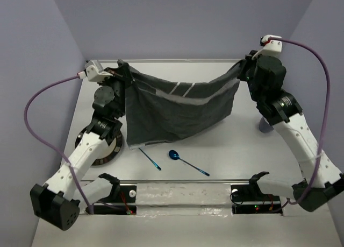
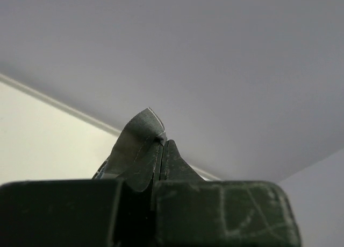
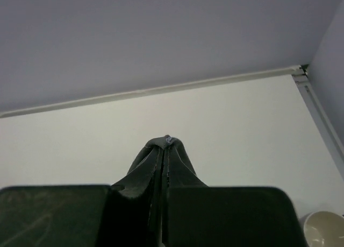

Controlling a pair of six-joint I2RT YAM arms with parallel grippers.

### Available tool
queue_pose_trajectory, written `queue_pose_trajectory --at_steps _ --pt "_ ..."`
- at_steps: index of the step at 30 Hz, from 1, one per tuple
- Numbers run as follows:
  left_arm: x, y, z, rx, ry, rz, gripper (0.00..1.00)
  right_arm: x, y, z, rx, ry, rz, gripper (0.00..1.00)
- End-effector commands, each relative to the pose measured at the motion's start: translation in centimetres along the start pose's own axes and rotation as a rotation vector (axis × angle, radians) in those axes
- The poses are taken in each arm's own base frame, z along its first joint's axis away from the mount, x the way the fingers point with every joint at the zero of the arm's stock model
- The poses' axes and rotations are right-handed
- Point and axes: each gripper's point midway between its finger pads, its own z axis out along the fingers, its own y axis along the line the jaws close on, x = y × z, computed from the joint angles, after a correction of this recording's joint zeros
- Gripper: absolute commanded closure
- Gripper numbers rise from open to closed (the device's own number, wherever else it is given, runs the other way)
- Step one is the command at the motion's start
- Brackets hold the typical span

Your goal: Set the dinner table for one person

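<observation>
A dark grey striped cloth mat [image 1: 180, 110] hangs in the air over the white dinner table [image 1: 226, 150], stretched between both grippers. My left gripper [image 1: 124, 70] is shut on its left corner [image 2: 141, 131] at the far left. My right gripper [image 1: 246, 64] is shut on its right corner [image 3: 164, 143] at the far right. The mat sags in the middle, its lower edge near the table. A blue spoon [image 1: 185, 161] and a thin blue utensil [image 1: 149, 158] lie on the table in front of the mat.
A dark round plate [image 1: 110, 147] lies at the left, partly under my left arm. A pale cup [image 1: 265, 126] stands at the right behind my right arm and shows in the right wrist view [image 3: 324, 228]. Walls enclose the table on three sides.
</observation>
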Motion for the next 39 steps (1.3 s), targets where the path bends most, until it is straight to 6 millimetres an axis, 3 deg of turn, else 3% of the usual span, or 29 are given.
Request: queue_pose_trajectory --at_steps 1,3,4,5,6,7,8,9,12,14,15,16,17,18,19,20,21,23,24,26,27,30,31,33,36,39 --pt "-2.6 -0.4 3.5 0.034 -0.043 -0.053 1.00 -2.6 -1.6 4.8 -0.013 -0.031 0.031 1.00" --pt "-4.4 -1.8 5.0 0.051 -0.070 -0.056 1.00 -3.6 -1.6 6.7 -0.017 -0.037 0.030 1.00" --pt "-3.5 -1.4 6.6 0.031 -0.051 -0.038 1.00 -4.4 -2.4 7.8 0.002 -0.050 0.034 1.00" --pt "-3.2 -1.8 7.4 0.041 -0.020 -0.031 1.00 -6.4 -2.0 9.2 0.001 -0.078 0.044 1.00" --pt "-4.5 -2.7 9.2 0.054 -0.038 -0.038 1.00 -7.5 -1.9 9.9 -0.004 -0.091 0.048 1.00" --pt "-4.6 -3.6 9.8 0.083 -0.023 -0.044 1.00 -7.9 -2.5 10.4 0.011 -0.073 0.044 1.00" --pt "-4.7 -4.1 10.3 0.095 -0.010 -0.044 1.00 -7.4 -2.4 12.3 0.015 -0.047 0.040 1.00" --pt "-5.8 -5.1 11.1 0.116 -0.021 -0.047 1.00 -11.5 -1.6 11.2 -0.014 -0.126 0.059 1.00" --pt "-6.0 -5.6 11.0 0.141 -0.018 -0.051 1.00 -13.5 -1.7 10.6 -0.022 -0.159 0.057 1.00" --pt "-6.6 -5.4 9.8 0.152 -0.039 -0.059 1.00 -12.6 -1.6 10.3 -0.035 -0.138 0.071 1.00" --pt "-6.6 -5.1 9.4 0.158 -0.048 -0.064 1.00 -11.6 -1.3 10.3 -0.054 -0.114 0.075 1.00" --pt "-3.9 -2.5 8.6 0.113 -0.001 -0.059 1.00 -8.7 -1.3 10.3 -0.072 -0.061 0.091 1.00" --pt "-5.0 -3.0 8.2 0.127 -0.027 -0.065 1.00 -6.9 -1.6 10.2 -0.068 -0.038 0.103 1.00" --pt "-2.9 -0.9 7.0 0.096 0.007 -0.073 1.00 -6.9 -1.4 8.3 -0.105 -0.059 0.124 1.00" --pt "-2.2 0.3 6.3 0.079 0.012 -0.081 1.00 -1.1 -2.0 9.4 -0.095 0.025 0.144 1.00" --pt "-1.4 1.4 5.7 0.071 0.011 -0.089 1.00 1.1 -2.2 9.1 -0.097 0.051 0.159 1.00" --pt "1.3 4.2 4.3 0.023 0.056 -0.100 1.00 3.2 -2.3 8.7 -0.107 0.080 0.167 1.00" --pt "4.0 6.8 2.9 -0.012 0.098 -0.116 1.00 6.1 -2.9 7.7 -0.115 0.095 0.188 1.00" --pt "6.6 9.7 1.2 -0.042 0.129 -0.121 1.00 11.7 -3.8 7.4 -0.094 0.194 0.188 1.00" --pt "9.3 11.8 -0.6 -0.046 0.169 -0.181 1.00 15.7 -4.5 7.0 -0.084 0.245 0.193 1.00" --pt "11.1 14.1 -2.1 -0.067 0.186 -0.189 1.00 20.0 -5.4 6.5 -0.057 0.330 0.195 1.00" --pt "14.1 16.8 -3.9 -0.103 0.233 -0.196 1.00 25.1 -6.4 5.9 -0.025 0.421 0.201 1.00" --pt "16.0 18.8 -5.2 -0.146 0.278 -0.189 1.00 27.3 -6.7 5.4 -0.028 0.455 0.202 1.00" --pt "17.2 20.3 -6.6 -0.163 0.303 -0.186 1.00 30.6 -7.0 4.4 -0.027 0.530 0.208 1.00" --pt "18.6 21.7 -8.4 -0.172 0.343 -0.195 0.99 32.8 -7.3 3.6 -0.013 0.587 0.227 1.00" --pt "19.4 21.6 -9.7 -0.148 0.375 -0.208 0.94 34.8 -7.9 2.3 0.014 0.634 0.254 1.00"
